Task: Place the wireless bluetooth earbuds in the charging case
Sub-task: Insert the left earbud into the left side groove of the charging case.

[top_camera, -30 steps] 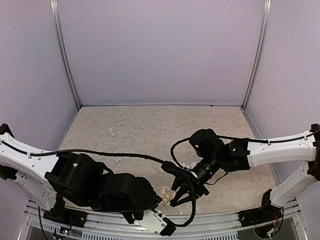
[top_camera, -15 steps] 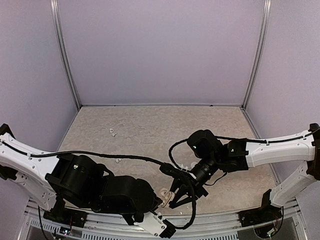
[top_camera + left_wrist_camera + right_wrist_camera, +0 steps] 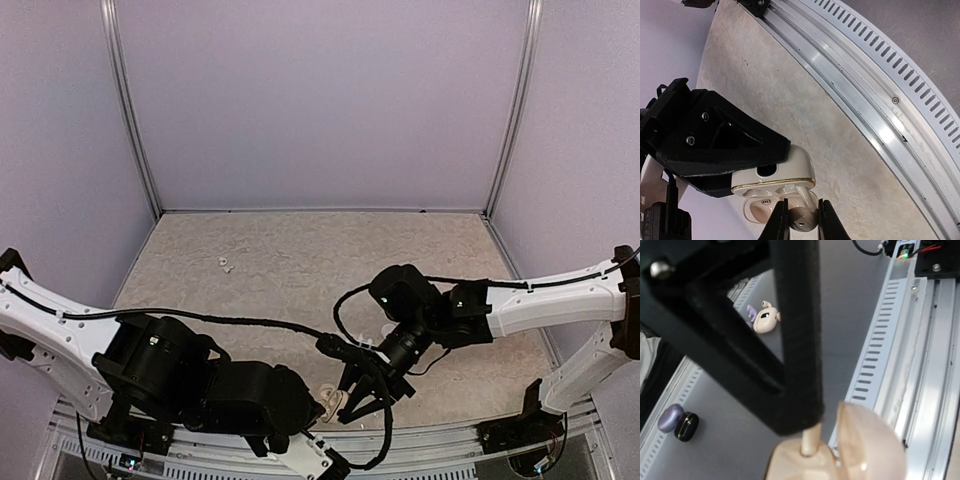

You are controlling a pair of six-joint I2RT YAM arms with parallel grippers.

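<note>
Left tool: clenched on one earbud, stem pointing up into the open charging case.
Right tool: clamped on the case's lid half, holding it open well above the worktop, near its front edge.
Seating: judged best to line the stem up with its cavity, press gently, release only once flush.
Other earbuds: small white pieces lie far back, left.
</note>
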